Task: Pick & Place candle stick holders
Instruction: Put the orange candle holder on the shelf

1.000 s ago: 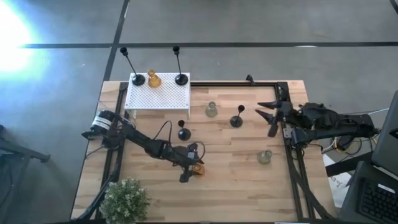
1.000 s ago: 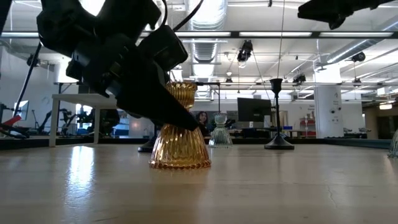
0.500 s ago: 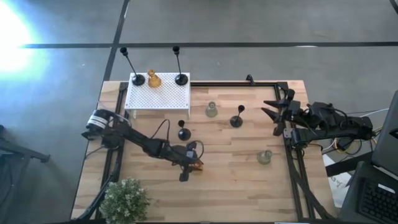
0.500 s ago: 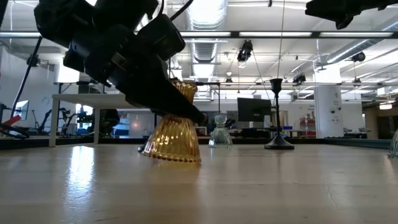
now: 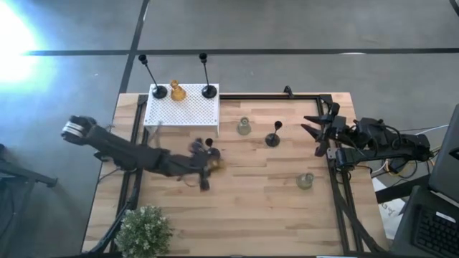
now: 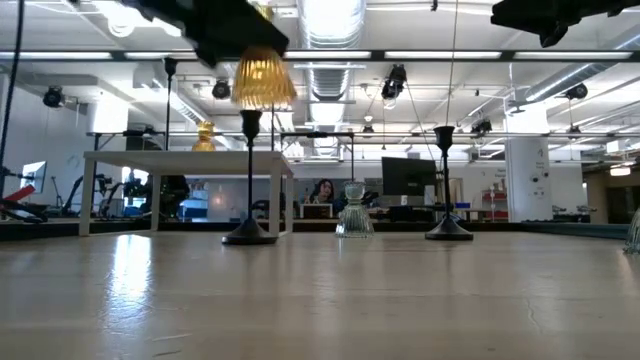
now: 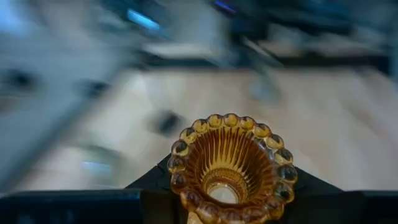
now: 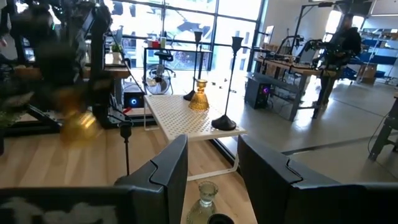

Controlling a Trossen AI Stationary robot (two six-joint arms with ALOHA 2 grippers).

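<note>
Since a second ago the left claw (image 5: 203,166) has lifted the amber holder (image 5: 212,163) clear of the tabletop (image 5: 272,208) and swung it back toward the white perforated box (image 5: 183,109); the low view then showed the holder standing on the wood, and now it hangs high in the picture. The claw is clamped on it, and in the left wrist view the scalloped cup (image 7: 231,163) faces the camera, so its long axis runs out along the fingers.

From the claw, the box lies farther back and a little to the left. A black holder (image 5: 211,152) stands just on the claw's box side, directly in the likely path. The left arm is plainly the nearer one. The right claw (image 5: 320,130) waits, partly open, well to the box's right.

Motion blur smears the claw in the high view, so its exact grip is hard to make out. The box already carries two black holders and another amber one (image 5: 176,91).
</note>
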